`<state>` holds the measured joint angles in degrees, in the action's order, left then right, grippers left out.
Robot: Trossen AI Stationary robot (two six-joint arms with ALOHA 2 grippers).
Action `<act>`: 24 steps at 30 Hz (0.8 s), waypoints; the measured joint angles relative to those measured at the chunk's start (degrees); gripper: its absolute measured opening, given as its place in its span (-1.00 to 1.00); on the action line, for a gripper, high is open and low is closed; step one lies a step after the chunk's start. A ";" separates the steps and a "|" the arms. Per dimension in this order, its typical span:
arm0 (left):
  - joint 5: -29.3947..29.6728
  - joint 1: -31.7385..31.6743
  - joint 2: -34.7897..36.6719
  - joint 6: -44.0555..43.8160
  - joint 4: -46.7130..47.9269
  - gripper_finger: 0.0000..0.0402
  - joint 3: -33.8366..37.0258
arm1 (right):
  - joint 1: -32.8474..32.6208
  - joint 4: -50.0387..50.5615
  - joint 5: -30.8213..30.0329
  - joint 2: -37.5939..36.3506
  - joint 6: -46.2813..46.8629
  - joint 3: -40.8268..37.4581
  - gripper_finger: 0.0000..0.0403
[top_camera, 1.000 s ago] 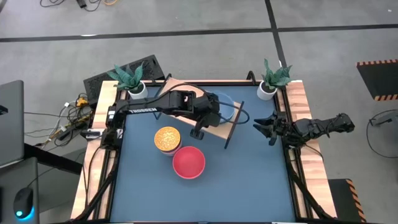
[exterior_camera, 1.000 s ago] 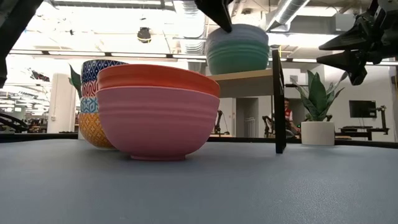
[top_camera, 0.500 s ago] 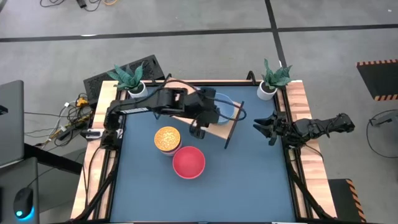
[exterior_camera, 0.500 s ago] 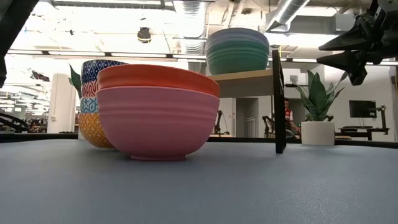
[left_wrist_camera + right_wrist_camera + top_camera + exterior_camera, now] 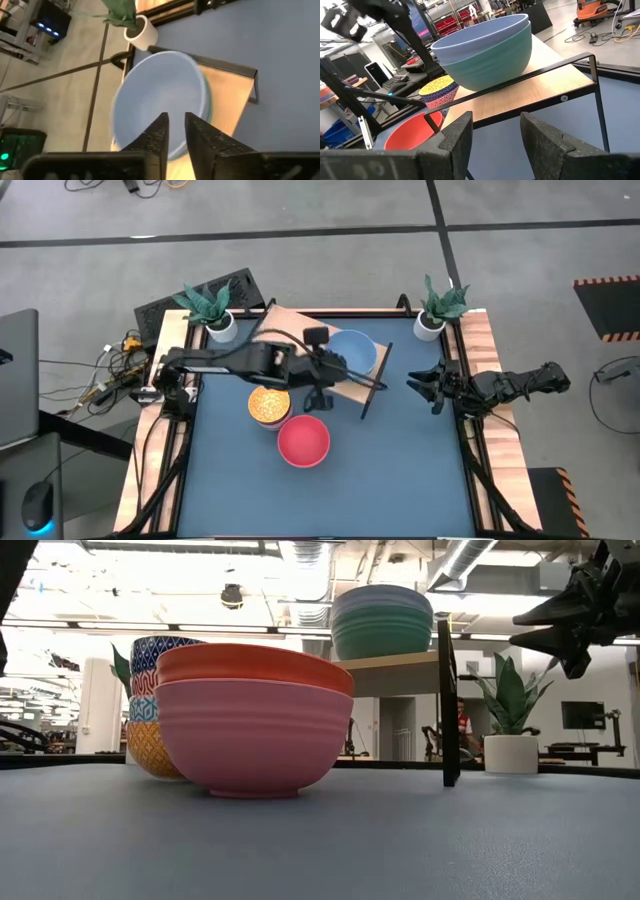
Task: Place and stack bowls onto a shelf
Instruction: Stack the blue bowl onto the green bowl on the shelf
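Red-pink bowl [image 5: 303, 440] sits on blue table [image 5: 400, 480], nested in pink one per low view, just in front of shelf [image 5: 345, 387]. That's next pick, I reckon.

My left gripper [image 5: 321, 396] empty, fingers [image 5: 159, 134] nearly together, hovering over shelf's front edge, so bowl lies just forward of me, short hop.

Yellow patterned bowl [image 5: 268, 402] beside it, partly under my arm.

On shelf: blue-grey bowl [image 5: 352, 352] stacked in green one [image 5: 492, 62], one side taken.

Right gripper [image 5: 432, 390] open, parked well off shelf's right. Left is nearer.
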<state>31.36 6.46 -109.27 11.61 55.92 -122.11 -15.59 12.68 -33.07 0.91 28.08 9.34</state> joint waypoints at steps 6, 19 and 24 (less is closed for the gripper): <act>1.03 0.19 -0.02 0.70 -9.61 -0.98 8.21 | 0.00 0.23 0.01 0.00 0.00 0.00 -0.05; 5.13 -1.49 -0.13 -5.22 -12.18 -1.00 14.56 | 0.00 0.26 0.01 0.00 0.00 0.00 -0.05; 5.35 -1.27 0.10 -6.79 -12.11 -1.00 14.25 | 0.00 0.28 0.01 0.00 -0.02 0.00 -0.05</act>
<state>36.71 5.19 -109.18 4.82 43.82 -107.86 -15.59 12.97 -33.06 0.91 28.05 9.34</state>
